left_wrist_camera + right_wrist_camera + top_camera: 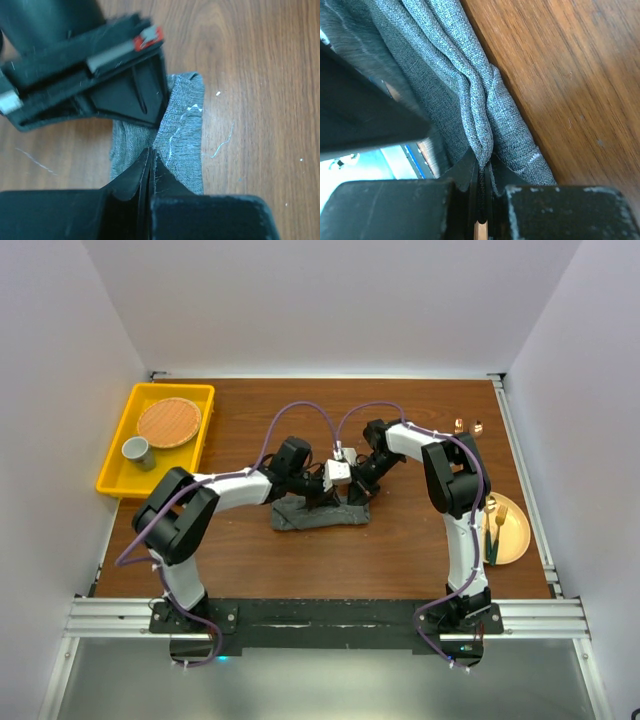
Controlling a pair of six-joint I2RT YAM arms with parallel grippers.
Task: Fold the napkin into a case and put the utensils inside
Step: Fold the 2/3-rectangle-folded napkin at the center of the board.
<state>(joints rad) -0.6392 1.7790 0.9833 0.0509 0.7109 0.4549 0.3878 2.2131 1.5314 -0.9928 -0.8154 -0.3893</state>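
Near the middle of the table (400,550), the napkin (320,513) lay bunched into a narrow, rumpled grey strip, and both arms leaned in over it so that their tips almost met above the cloth. The left gripper (314,492) was closed. Its wrist view showed the fingertips (131,177) pressed together right where a raised ridge of fabric ran up to them, so it appeared to be pinching a fold of the napkin rather than air. The right gripper (352,488) was clamped on the cloth as well. In its wrist view a gathered pleat ran straight down into the slit between the fingers (462,175) and was nipped there. Two pinches set side by side on one gathered edge were probably meant to let the left gripper hold that layer while the right one let go, keeping the fold line straight instead of dragging one corner. The strip was uneven and not yet a tidy case, so folding looked like the step in hand. The utensils (495,523) lay on the plate (515,542) at the right edge, well apart from the napkin, most likely parked there out of the way until a pouch was ready for them. A yellow tray (115,478) at the left rear played no part.
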